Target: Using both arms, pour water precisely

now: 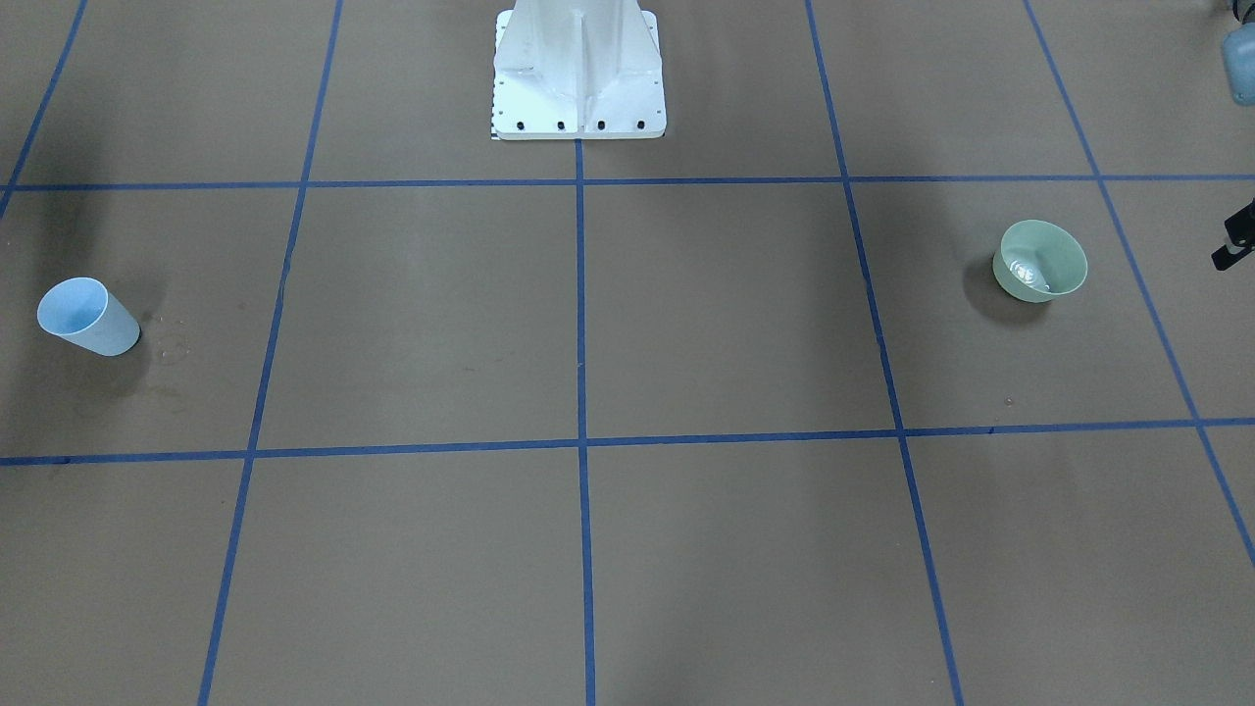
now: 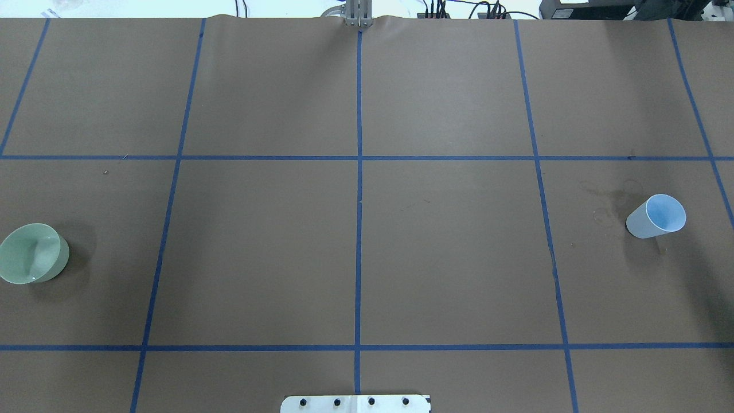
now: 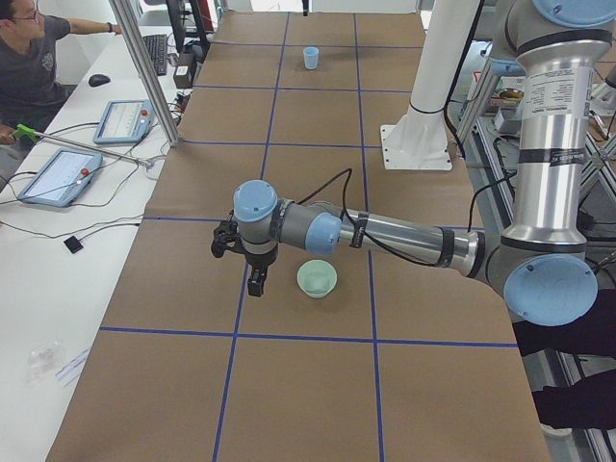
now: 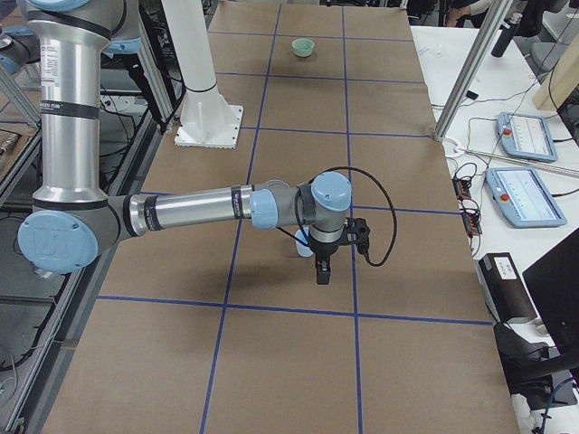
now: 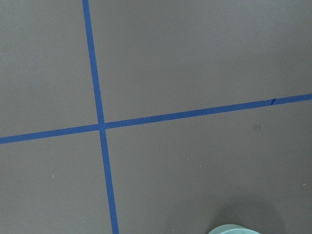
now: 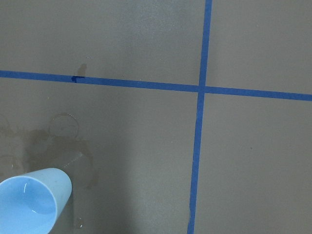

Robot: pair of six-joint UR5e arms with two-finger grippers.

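While the left arm is stretched level, the left gripper is pointed down beside the green bowl at 9 o'clock on the table, where the water is seen; the right gripper is pointed down by the blue cup at 3 o'clock; both pincers are open.

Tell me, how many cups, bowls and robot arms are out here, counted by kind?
Cups: 1, the blue cup
Bowls: 1, the green bowl
Robot arms: 2, the left arm and the right arm
Total: 4
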